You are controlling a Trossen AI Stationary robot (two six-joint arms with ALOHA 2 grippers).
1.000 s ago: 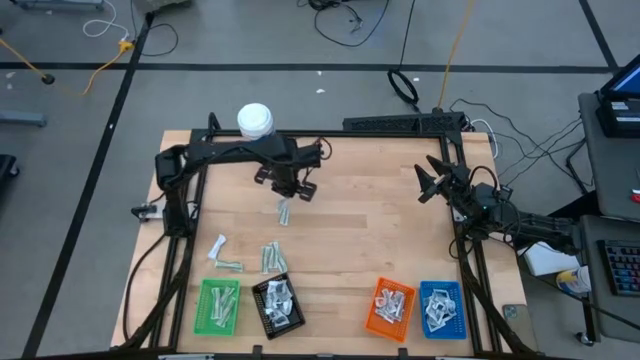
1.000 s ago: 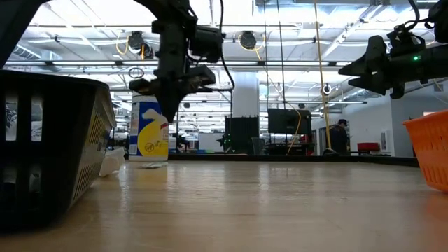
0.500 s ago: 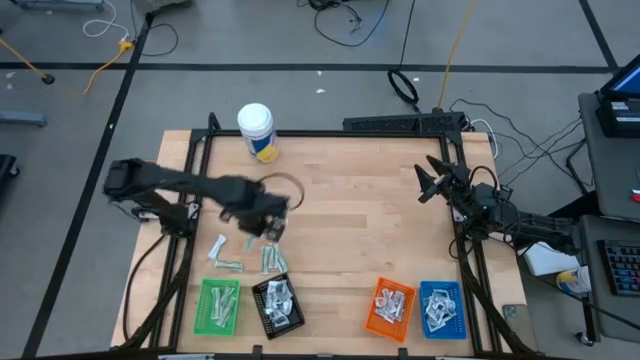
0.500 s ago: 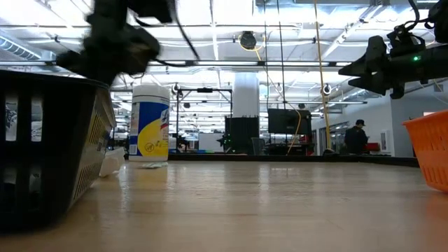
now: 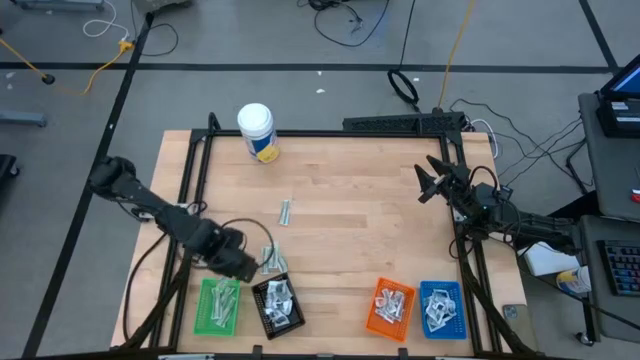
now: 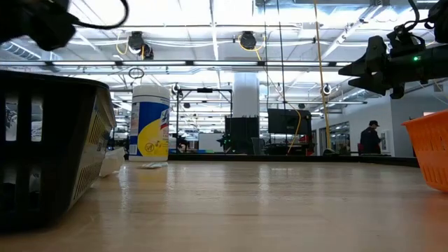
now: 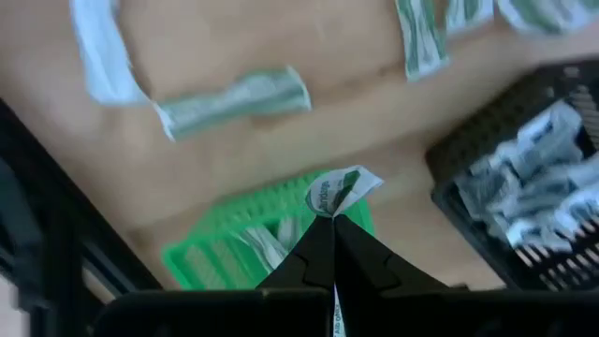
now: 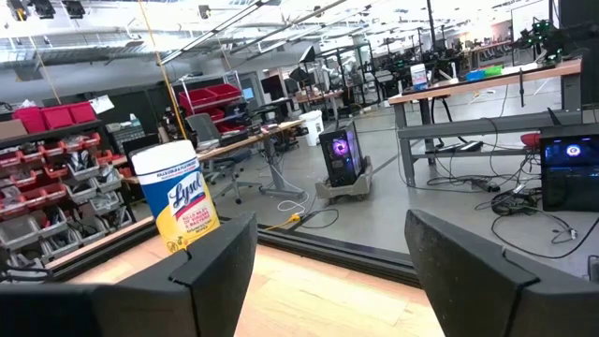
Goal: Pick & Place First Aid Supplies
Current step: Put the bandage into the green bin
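Pale wooden surface [image 5: 340,240], and the left arm has swung down from the far side to its near-left corner.

Four rectangular mesh trays line the near edge: green plastic tray [image 5: 219,306], black tray [image 5: 278,304], orange tray [image 5: 390,307] and blue tray [image 5: 441,307], all already holding packets. Left claw [image 7: 333,221] hangs over the green tray, pinched shut on a small green-and-white wrapped packet [image 7: 340,188]; release looks imminent. One grey-green strip [image 5: 285,211] remains mid-surface, with a few loose packets [image 5: 271,258] just beyond the trays. Right claw [image 5: 432,180] waits at the right edge, fingers wide apart, empty.
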